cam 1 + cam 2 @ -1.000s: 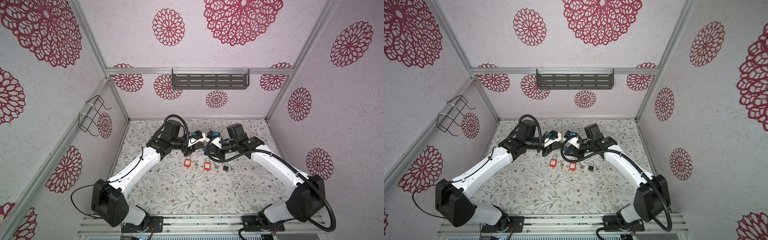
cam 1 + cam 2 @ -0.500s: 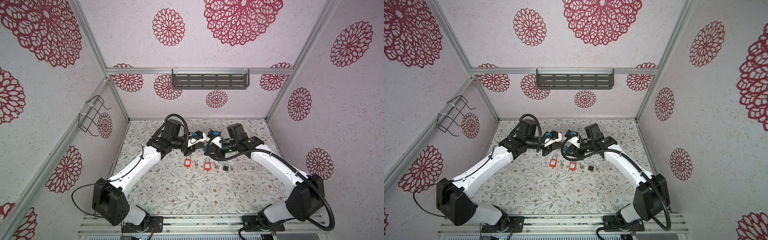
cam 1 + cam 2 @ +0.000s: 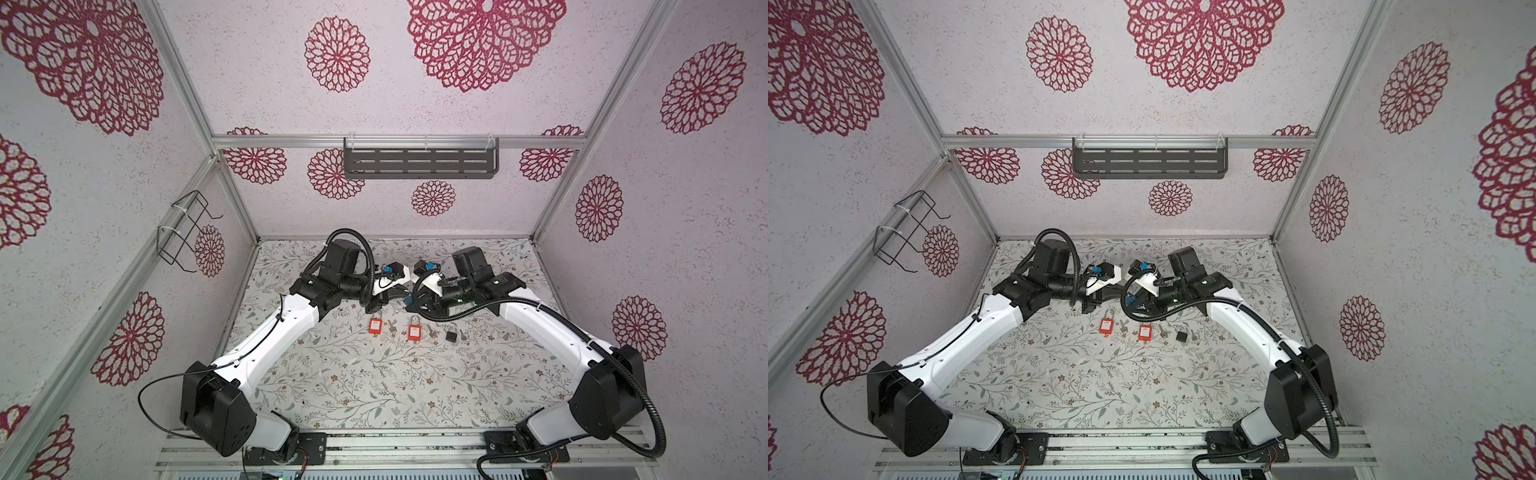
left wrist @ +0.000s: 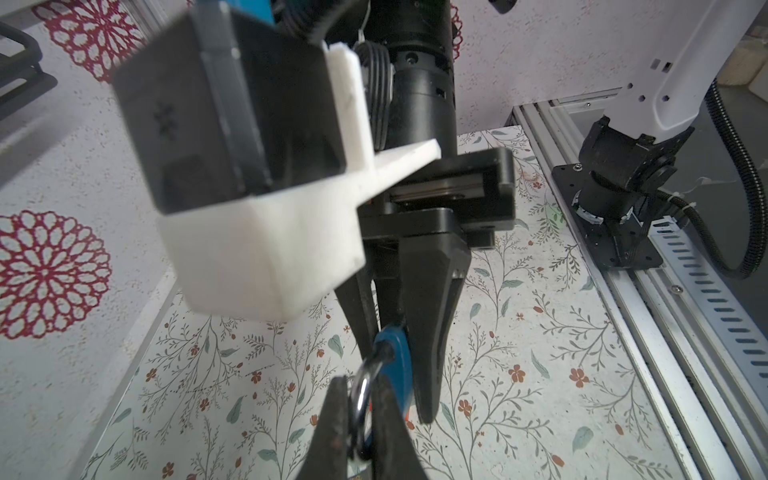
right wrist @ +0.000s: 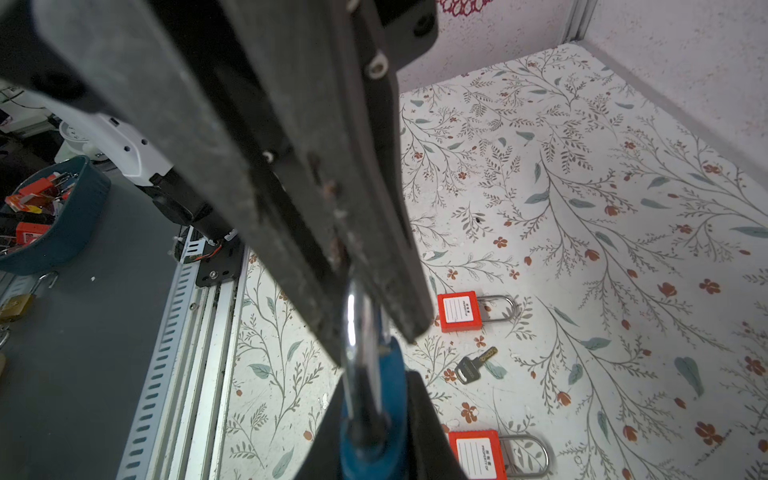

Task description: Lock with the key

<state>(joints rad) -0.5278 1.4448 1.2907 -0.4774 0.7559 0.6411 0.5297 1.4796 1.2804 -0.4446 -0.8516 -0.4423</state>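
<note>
Little moved: my left pincer [image 4: 360, 399] clamps the silver shackle [image 5: 357, 328], right pincer [image 5: 372, 436] seemingly grips its blue padlock body [image 4: 397, 353]; skewed pushing could slip it.

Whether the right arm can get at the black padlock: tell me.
Probably not yet. The right end effector is shut on the blue padlock, whose shackle the left end effector grips. The black padlock lies close by with nothing over it, so after a release the way looks free.
</note>
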